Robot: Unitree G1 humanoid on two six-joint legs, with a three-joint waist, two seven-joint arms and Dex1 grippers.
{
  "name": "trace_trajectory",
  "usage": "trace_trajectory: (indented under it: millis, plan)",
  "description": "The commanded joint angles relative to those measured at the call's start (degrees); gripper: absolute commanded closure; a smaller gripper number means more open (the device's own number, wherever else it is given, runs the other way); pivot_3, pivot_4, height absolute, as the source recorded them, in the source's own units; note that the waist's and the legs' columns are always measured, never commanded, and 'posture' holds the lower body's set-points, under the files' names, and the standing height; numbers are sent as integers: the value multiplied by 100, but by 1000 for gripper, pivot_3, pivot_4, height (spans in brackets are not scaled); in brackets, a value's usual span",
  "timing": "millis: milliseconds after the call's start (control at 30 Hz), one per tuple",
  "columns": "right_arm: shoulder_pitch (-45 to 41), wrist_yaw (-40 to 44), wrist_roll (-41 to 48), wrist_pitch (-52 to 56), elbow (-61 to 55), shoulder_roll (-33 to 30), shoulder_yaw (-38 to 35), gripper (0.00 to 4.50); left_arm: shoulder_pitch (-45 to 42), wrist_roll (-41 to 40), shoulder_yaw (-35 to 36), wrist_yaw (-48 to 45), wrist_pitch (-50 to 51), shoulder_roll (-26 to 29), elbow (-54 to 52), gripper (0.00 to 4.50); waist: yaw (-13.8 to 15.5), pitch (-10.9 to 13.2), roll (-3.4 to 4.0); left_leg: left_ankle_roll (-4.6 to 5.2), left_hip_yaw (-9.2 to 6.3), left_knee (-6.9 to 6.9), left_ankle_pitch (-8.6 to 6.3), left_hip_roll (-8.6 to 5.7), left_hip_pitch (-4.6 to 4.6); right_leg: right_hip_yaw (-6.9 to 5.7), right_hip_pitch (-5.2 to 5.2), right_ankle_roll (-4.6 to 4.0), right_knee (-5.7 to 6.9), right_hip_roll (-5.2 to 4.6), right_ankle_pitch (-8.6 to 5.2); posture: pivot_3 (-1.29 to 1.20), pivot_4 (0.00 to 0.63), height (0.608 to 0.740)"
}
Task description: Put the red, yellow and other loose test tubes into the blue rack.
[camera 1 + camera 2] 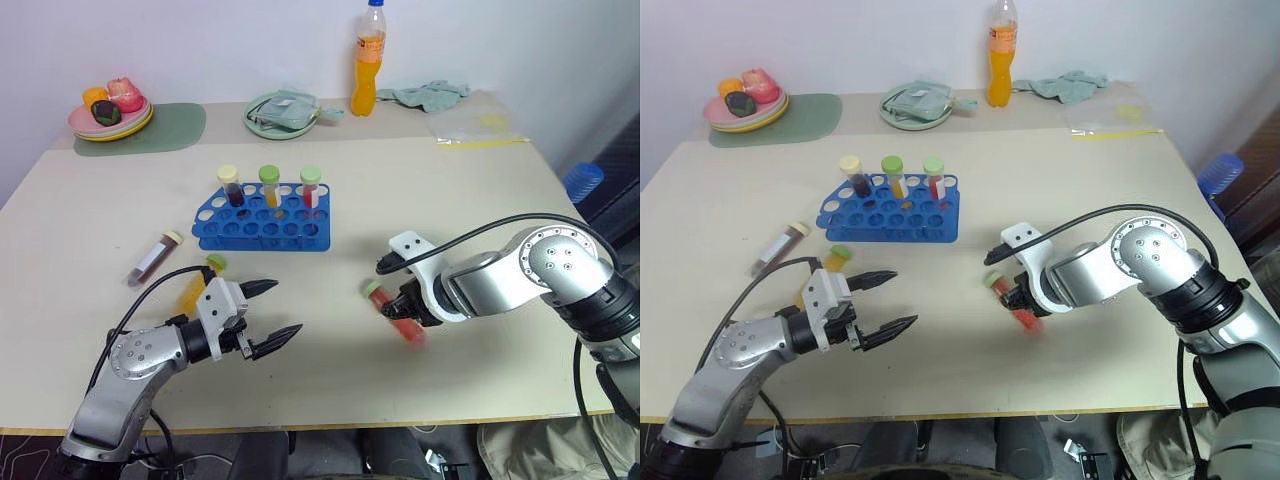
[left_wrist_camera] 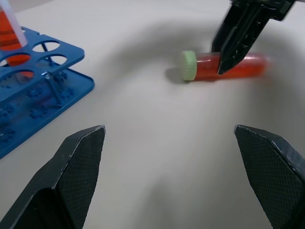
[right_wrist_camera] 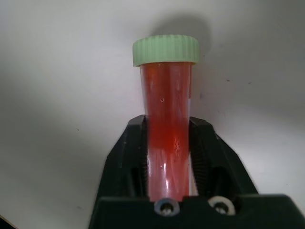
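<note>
Yellow tube [image 1: 196, 288] half hidden behind left gripper [image 1: 272, 314], lying on table [image 1: 450, 200]. Blue rack [image 1: 262, 217] holds three upright tubes along back row, dark, yellow, red fill. Right gripper [image 3: 169, 143] clamped on red tube [image 3: 167, 119], green cap out front, low over table right of rack. Left gripper spread wide, empty. Dark tube [image 1: 155, 256] lies loose left of rack. Orange bottle [image 1: 368, 60], plates at far edge.

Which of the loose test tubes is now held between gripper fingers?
The red tube with the green cap, clamped by the right gripper. The dark tube and the yellow tube lie free on the table.
</note>
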Motion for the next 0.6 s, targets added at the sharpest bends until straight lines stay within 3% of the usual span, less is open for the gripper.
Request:
trace_trajectory:
  millis: [33,167,233,300,367,433,600]
  plan:
    - [-295,212,84,-81,-164,-89,-56,3820,36,-48,152,4,-67,64,-144,0,0,0,0,0,0,0,0,0,0,0,0,0,0,0,0,0,150,740]
    - [-526,1226,-344,-210,-883,77,-698,3820,108,7,299,43,-183,91,1,0,1,5,8,1,-2,-4,-1,1,0,6,-6,0,0,2,0,0,150,740]
    - [-217,2338,-2026,-1047,-1805,214,-1144,3820,135,25,466,182,-246,27,141,0,9,5,8,3,-6,-12,-2,4,0,6,-9,0,-3,6,-1,0,150,740]
    - [239,3571,-4053,-2317,-2422,112,-1053,3820,124,-58,716,411,-242,-102,303,0,36,3,5,3,-10,-17,-2,4,0,3,-11,1,-5,11,-1,0,150,740]
    - [636,4368,-5430,-3306,-2355,185,-883,3820,36,-105,984,728,-255,-292,448,0,46,3,3,2,-4,-13,-2,2,0,-1,-6,3,-9,11,-2,0,150,740]
    - [929,4805,-6108,-4146,-1982,766,-1022,3820,-126,-157,1268,1086,-224,-488,616,0,27,4,1,2,2,-4,-2,0,0,-1,-2,7,-8,10,1,0,150,740]
    - [961,4712,-7768,-5293,-693,2460,-965,3820,-405,-16,1406,1571,-33,-681,701,0,-71,2,-1,-4,2,1,2,9,7,9,-8,0,9,23,10,0,150,740]
